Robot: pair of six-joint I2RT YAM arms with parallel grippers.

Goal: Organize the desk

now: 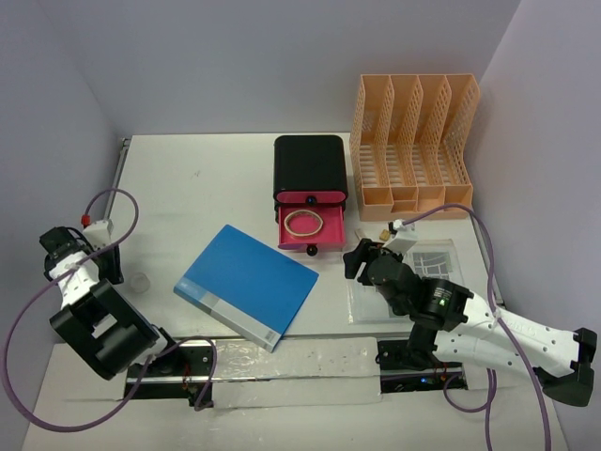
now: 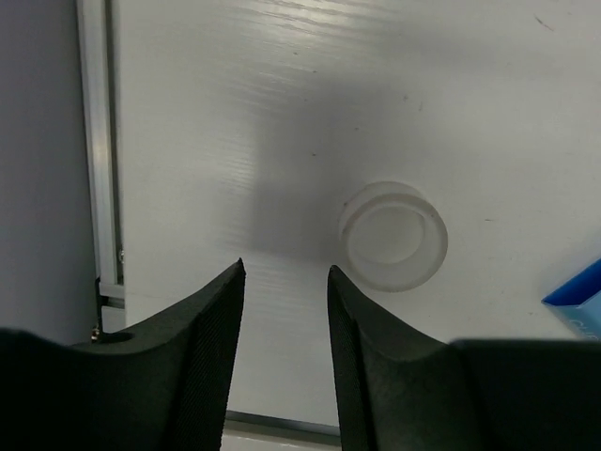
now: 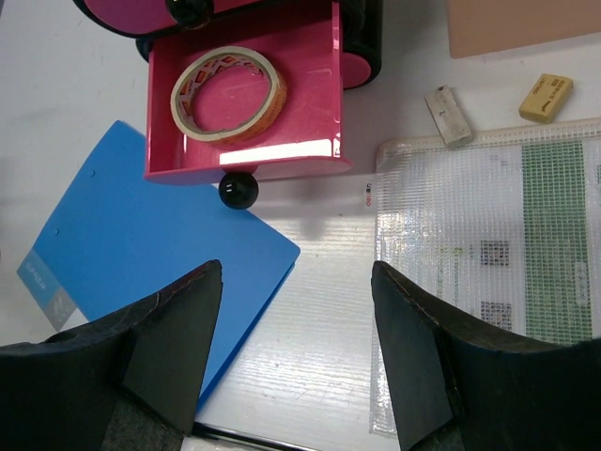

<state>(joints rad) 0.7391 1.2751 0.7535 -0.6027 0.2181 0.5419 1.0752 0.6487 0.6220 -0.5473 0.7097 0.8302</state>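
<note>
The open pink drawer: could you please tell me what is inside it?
The pink drawer holds one roll of tan tape, lying flat; nothing else shows. Its rear part sits under the black box, so anything there is hidden.

Soft, even overhead light fills the top view, the white desk [image 1: 207, 188] bright with faint shadows; in the left wrist view a broad grey shadow crosses the centre and glare streaks the upper edge; the pink drawer [image 3: 310, 94] glints white along its front lip.
</note>
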